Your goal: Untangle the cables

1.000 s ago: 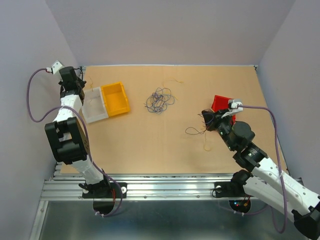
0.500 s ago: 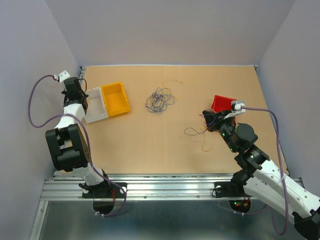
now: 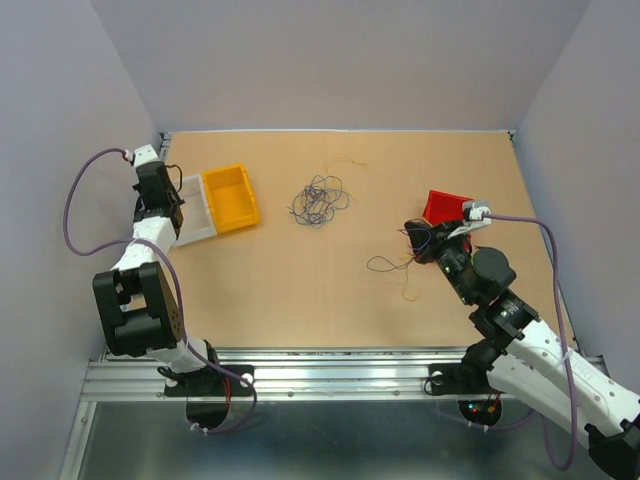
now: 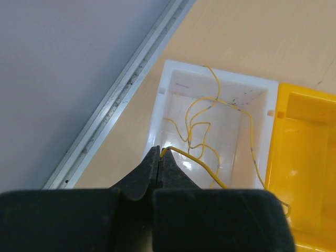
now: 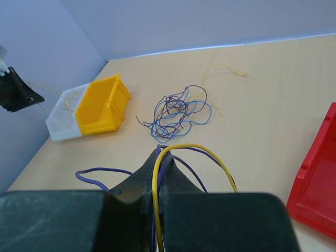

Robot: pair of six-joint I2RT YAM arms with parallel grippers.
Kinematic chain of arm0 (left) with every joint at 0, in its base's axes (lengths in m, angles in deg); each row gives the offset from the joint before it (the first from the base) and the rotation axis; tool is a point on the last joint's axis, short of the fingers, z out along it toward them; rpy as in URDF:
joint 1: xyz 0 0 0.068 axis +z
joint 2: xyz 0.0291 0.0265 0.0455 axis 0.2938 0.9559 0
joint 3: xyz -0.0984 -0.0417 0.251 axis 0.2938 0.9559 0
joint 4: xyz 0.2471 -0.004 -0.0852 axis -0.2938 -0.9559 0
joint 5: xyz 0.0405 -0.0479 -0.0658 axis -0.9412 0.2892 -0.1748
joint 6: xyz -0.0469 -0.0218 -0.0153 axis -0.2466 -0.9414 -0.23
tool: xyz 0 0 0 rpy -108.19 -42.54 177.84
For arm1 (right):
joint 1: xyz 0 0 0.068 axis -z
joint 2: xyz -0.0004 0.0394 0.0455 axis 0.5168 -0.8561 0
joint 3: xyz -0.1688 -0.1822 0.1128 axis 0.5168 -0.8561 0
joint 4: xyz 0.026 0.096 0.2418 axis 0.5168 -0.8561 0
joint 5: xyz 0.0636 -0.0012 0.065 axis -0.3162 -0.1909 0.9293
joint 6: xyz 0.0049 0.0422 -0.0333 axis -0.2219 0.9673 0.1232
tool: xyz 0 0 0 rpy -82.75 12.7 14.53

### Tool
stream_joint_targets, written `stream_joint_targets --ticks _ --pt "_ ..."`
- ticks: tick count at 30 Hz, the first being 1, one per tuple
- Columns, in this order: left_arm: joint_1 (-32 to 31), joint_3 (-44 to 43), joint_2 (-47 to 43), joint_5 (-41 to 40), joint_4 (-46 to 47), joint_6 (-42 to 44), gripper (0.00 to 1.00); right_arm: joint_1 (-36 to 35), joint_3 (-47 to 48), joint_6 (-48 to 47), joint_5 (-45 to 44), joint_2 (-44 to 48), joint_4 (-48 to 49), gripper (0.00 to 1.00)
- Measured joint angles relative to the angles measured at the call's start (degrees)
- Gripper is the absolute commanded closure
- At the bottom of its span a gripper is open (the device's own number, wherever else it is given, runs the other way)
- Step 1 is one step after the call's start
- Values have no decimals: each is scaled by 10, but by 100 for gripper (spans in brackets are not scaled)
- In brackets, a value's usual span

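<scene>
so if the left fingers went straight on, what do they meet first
Likely the white bin, near wall or floor; depth is unclear. The left fingers are shut on a yellow wire trailing into it.

The left claw (image 3: pixel 163 200) has swung nearer and rightward, covering more of the white bin (image 3: pixel 197 218). The right claw (image 3: pixel 418 238) shifted slightly, and its purple wire (image 3: pixel 378 266) slid left.

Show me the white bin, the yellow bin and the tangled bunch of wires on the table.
white bin (image 4: pixel 247 77), left wrist view, on its far rim.
yellow bin (image 3: pixel 231 198), top view, on its bare floor.
tangled bunch of wires (image 5: pixel 176 113), right wrist view, on the middle of the knot.
</scene>
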Motion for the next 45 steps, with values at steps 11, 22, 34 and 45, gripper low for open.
stream_joint_targets --ticks 11,22,34,45 --pt "-13 86 -126 35 35 68 100 0 0 -1 -4 9 0 99" --pt "-13 103 -156 47 86 81 100 0 0 -1 -4 10 0 99" --pt "-13 54 -42 30 46 82 99 0 0 -2 -5 31 -1 99" --pt "-13 11 3 19 13 90 61 0 0 -2 -5 16 -11 99"
